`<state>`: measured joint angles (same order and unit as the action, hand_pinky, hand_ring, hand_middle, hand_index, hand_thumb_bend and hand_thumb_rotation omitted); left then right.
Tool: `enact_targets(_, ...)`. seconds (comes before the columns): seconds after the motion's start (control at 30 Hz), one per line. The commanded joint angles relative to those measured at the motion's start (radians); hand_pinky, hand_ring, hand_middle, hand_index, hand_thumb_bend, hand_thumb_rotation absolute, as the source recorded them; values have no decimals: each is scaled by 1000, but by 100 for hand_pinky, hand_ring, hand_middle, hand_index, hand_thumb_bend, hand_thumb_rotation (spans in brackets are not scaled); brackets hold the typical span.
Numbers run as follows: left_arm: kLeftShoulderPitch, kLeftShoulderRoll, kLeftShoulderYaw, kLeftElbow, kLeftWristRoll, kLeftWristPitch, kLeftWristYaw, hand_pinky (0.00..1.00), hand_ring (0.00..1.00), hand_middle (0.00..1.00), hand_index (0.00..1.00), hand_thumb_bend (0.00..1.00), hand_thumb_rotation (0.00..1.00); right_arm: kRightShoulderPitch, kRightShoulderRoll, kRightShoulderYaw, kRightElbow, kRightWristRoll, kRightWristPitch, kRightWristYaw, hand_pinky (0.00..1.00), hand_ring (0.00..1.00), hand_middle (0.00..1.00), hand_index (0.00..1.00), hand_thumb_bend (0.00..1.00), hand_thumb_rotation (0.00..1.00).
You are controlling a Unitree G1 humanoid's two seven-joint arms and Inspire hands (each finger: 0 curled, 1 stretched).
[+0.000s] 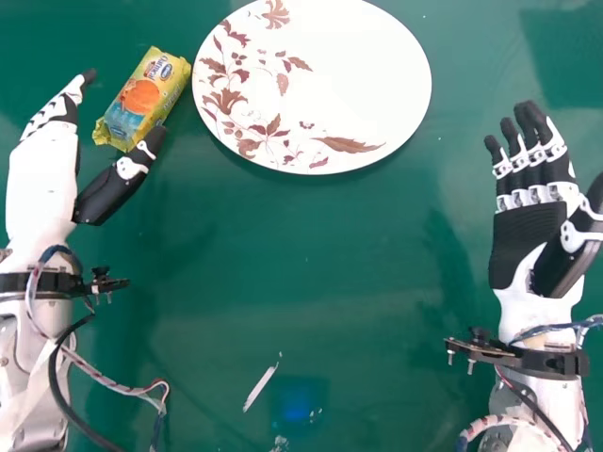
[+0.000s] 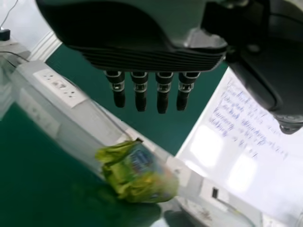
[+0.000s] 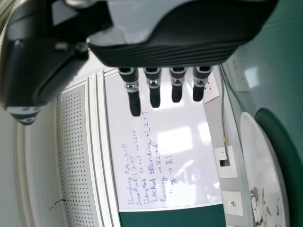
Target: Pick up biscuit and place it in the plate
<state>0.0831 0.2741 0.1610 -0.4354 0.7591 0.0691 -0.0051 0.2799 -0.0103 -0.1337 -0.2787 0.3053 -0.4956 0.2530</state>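
My left hand [image 1: 42, 179] is sitting at the left of the head view, open, fingers reaching out straight and thumb spread wide, gripping nothing. The biscuit packet [image 1: 146, 94] is lying on the green surface [image 1: 283, 254] in front of the gap between my fingers and thumb, the thumb tip sitting right by its near end; whether they are touching, I can't tell. The head view is giving me the packet's printed front, with an orange picture on yellow and blue; the left wrist view is adding its crinkled yellow-green wrapper, plus my fingers pointing straight.

Just beside the packet, the white plate [image 1: 330, 75] with its reddish-brown leaf pattern is lying face up, packet outside it. From above I'm seeing it as a broad oval; the right wrist view is showing it nearly edge-on, with its shadow.

My right hand [image 1: 520, 235] is idling open at the right of the head view, well apart from the packet. A pale scrap [image 1: 260, 387] is lying between my forearms. The wrist views are also bringing in a handwritten whiteboard [image 3: 180, 127] and sockets [image 3: 226, 162]; the right one is adding a perforated panel [image 3: 78, 156].
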Motion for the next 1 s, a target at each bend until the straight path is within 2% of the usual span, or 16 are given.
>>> enact_targets(0.0, -14, 29, -9, -20, 17, 29, -30, 100, 100, 100, 100, 100, 75, 25, 9, 6, 24, 7, -1, -2, 100, 100, 100, 92, 100, 56)
enact_targets(0.2, -71, 130, -9, 21, 21, 37, -78, 100, 100, 100, 100, 100, 76, 37, 26, 28, 8, -15, -4, -18, 100, 100, 100, 90, 100, 55)
enact_targets(0.3, -74, 194, 2, 6, 34, 60, -138, 100, 100, 100, 100, 100, 76, 44, 32, 38, -1, -16, -3, -24, 100, 100, 100, 90, 100, 53)
enact_targets(0.47, -73, 291, 24, -44, 37, 104, -258, 100, 100, 100, 100, 100, 77, 66, 45, 59, -37, -51, 10, -57, 100, 100, 100, 92, 100, 56)
enact_targets(0.57, -89, 340, 24, -71, 40, 139, -342, 100, 100, 100, 100, 100, 79, 71, 60, 72, -48, -83, 5, -84, 100, 100, 100, 92, 100, 55)
enact_targets(0.67, -98, 391, 15, -80, 50, 146, -404, 100, 100, 100, 100, 100, 80, 63, 68, 82, -35, -92, -11, -92, 100, 100, 100, 92, 100, 54)
enact_targets(0.8, -103, 449, 10, -66, 76, 140, -451, 100, 100, 100, 100, 100, 79, 71, 71, 95, -44, -95, -5, -102, 100, 100, 100, 92, 100, 54)
enact_targets(0.87, -109, 476, 6, -62, 98, 149, -481, 100, 100, 100, 100, 100, 79, 74, 68, 99, -48, -91, -4, -101, 100, 100, 100, 92, 100, 57)
enact_targets(0.97, -135, 505, 7, -60, 82, 175, -554, 100, 100, 100, 100, 100, 78, 75, 67, 104, -51, -89, -5, -103, 100, 100, 100, 92, 100, 56)
